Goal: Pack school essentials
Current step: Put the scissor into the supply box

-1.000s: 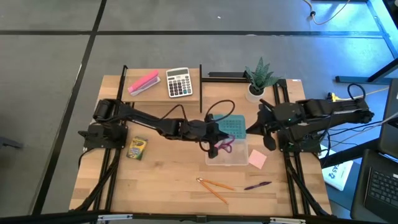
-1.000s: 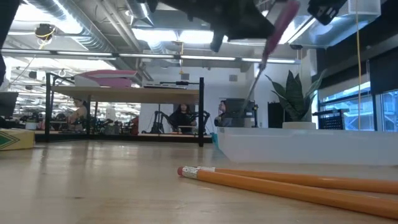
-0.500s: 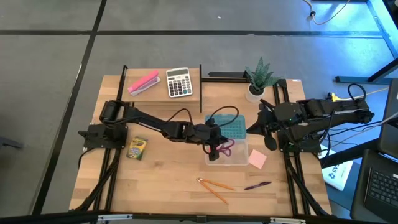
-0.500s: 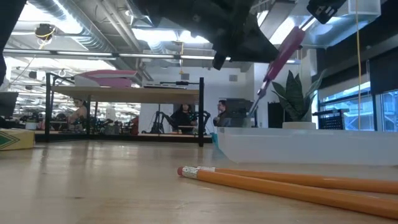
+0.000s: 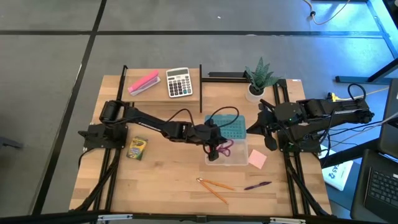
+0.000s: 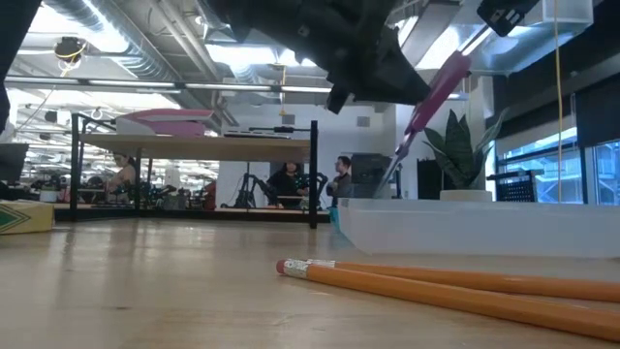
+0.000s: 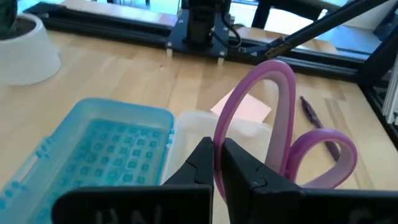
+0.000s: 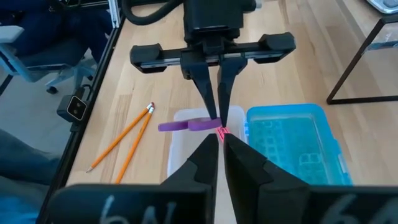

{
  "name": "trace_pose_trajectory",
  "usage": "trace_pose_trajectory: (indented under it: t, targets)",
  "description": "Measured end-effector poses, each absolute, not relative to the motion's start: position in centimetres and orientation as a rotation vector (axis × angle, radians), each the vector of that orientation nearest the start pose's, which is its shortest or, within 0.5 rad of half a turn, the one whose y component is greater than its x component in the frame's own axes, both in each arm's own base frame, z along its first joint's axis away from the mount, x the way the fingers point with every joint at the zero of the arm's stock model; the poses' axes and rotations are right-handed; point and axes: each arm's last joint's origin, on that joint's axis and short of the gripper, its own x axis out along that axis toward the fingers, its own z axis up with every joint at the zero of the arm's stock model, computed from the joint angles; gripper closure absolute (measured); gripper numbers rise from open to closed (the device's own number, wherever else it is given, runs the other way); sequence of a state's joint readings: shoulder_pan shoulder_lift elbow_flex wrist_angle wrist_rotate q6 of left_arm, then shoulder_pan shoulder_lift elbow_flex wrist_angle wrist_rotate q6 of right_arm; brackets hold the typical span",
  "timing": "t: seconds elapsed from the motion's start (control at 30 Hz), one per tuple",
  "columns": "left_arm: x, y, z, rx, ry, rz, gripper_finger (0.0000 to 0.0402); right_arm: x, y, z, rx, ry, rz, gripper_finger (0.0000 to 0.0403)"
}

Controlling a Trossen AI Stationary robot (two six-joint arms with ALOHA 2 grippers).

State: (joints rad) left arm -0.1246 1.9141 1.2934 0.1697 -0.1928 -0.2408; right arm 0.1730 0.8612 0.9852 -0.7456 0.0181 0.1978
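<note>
Near edge: two pencils [image 5: 213,187] and pen [image 5: 257,185] flat on the table [image 5: 168,180]. Notepad [image 5: 257,159] just right of the clear box [image 5: 238,157]. Left gripper [image 5: 213,148] clamps the scissors [image 5: 224,147] by one handle loop, over the box. Blue lid [image 5: 229,127] behind. Right gripper [image 5: 252,129] closed, empty, beside lid. Crayon box [image 5: 136,148] far left. Calculator [image 5: 179,82], plant [image 5: 258,78] at back

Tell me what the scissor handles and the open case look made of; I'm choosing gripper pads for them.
The purple-handled scissors, pinched in the left gripper, look like smooth, slightly glossy moulded plastic. The case seems clear plastic, the wood showing through; its blue lid looks translucent, with a moulded grid pattern.
</note>
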Motion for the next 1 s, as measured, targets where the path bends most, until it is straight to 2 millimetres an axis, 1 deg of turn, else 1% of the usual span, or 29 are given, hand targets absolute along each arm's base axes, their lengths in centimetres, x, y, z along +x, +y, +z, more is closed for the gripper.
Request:
trace_pose_trajectory:
  t: [0.17, 0.4, 0.63, 0.8, 1.0]
  targets:
    - [42.6, -4.6, 21.3, -0.228, 0.473, 0.118, 0.0395, 16.0, 2.7, 33.7, 0.132, 0.632, 0.089, 0.0373]
    - [42.8, -4.6, 20.6, -0.225, 0.487, 0.130, 0.0399, 16.0, 2.7, 33.7, 0.143, 0.632, 0.087, 0.0373]
    - [43.0, -4.6, 19.5, -0.223, 0.516, 0.128, 0.0399, 16.6, 2.9, 33.3, 0.239, 0.668, 0.051, 0.0373]
    - [43.0, -4.6, 19.5, -0.222, 0.515, 0.127, 0.0398, 17.2, 3.0, 32.9, 0.266, 0.698, 0.032, 0.0373]
    - [43.0, -4.6, 19.5, -0.222, 0.513, 0.127, 0.0399, 17.8, 3.1, 32.4, 0.337, 0.734, 0.018, 0.0370]
